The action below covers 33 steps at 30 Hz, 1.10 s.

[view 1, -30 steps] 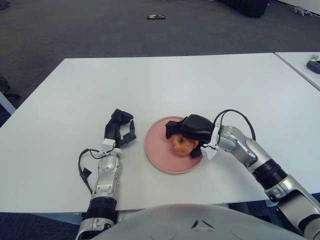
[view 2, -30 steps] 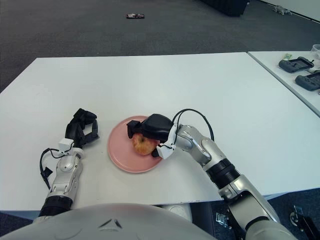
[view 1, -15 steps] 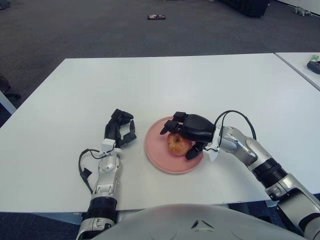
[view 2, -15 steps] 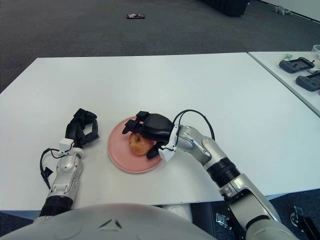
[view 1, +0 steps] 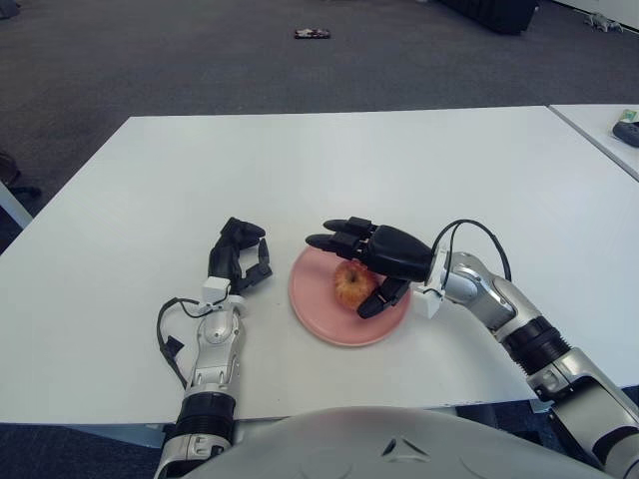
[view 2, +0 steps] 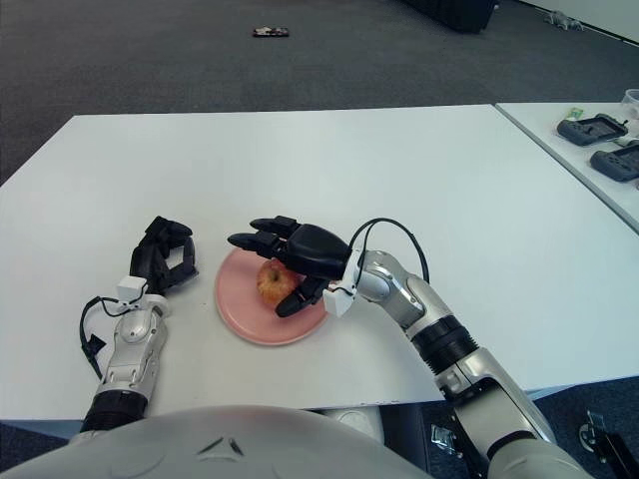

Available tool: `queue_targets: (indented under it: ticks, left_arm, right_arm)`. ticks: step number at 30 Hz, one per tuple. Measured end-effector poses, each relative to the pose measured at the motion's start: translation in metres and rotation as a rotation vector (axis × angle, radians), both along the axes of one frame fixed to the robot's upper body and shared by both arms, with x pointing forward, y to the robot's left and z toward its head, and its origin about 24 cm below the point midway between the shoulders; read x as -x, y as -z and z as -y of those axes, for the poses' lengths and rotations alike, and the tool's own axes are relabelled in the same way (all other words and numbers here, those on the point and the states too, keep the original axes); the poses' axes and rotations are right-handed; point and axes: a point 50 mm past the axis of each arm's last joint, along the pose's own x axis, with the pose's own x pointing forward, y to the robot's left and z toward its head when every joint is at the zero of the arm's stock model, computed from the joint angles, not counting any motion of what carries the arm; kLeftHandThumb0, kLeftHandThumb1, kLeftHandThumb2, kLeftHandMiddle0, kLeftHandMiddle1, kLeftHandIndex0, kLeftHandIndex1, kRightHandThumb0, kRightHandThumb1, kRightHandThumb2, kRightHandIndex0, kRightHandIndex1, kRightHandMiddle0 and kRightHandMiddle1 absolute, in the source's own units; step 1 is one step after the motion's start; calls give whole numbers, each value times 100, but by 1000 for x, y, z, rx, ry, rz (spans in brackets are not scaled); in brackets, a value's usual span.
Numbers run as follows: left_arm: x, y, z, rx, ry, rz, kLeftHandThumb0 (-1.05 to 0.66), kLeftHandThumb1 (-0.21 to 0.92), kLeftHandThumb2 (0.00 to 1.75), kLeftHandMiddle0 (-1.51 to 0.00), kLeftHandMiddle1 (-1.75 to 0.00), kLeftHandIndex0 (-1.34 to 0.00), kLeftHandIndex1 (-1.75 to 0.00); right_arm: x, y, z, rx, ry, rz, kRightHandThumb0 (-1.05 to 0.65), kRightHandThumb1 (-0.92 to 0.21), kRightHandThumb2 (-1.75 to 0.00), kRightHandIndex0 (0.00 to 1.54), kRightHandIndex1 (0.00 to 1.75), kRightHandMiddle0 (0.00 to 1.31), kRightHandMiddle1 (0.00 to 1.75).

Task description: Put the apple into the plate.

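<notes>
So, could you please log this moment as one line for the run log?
apple: in pink plate | right hand: open, above apple | left hand: idle, left of plate

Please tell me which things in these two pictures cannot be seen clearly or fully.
- Apple: its right side is hidden by the open right hand, both views.
- Plate: the far rim is covered by that hand.
- Dark object on the floor: too small to identify.
- Devices on the side table: partly cut off by the right edge.
- Left hand: beside the plate, on its left.

smooth matt white table point(view 1: 329, 170), glossy pink plate point(view 1: 312, 304).
</notes>
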Motion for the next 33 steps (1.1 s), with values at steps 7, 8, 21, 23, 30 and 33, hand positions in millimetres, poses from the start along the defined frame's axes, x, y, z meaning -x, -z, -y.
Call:
queue_targets:
  ticks: [7, 8, 21, 23, 30, 33]
  left_arm:
    - [1, 0, 0, 17, -9, 3, -43, 46, 114, -86, -175, -49, -175]
    - [1, 0, 0, 17, -9, 3, -43, 46, 114, -86, -175, -49, -175]
    - [1, 1, -1, 11, 3, -2, -43, 46, 114, -87, -175, -49, -175]
    - [1, 1, -1, 10, 10, -4, -43, 47, 114, -87, -175, -49, -175]
    - [0, 1, 0, 0, 28, -4, -43, 47, 114, -88, -175, -48, -175]
    - [0, 2, -1, -5, 29, -8, -43, 47, 113, -88, -175, -48, -175]
  right_arm:
    - [-3, -11, 3, -100, 24, 15, -105, -92, -81, 0, 0, 0, 0]
    - [-3, -12, 4, -108, 28, 18, -105, -92, -83, 0, 0, 0, 0]
    - [-10, -30, 16, -243, 86, 21, -105, -92, -107, 0, 0, 0, 0]
    - [-12, -33, 20, -289, 102, 3, -105, -92, -110, 0, 0, 0, 0]
    - [-10, -38, 35, -484, 219, -95, -105, -92, -113, 0, 0, 0, 0]
    - [-11, -33, 40, -565, 350, -138, -97, -92, -112, 1, 2, 0, 9]
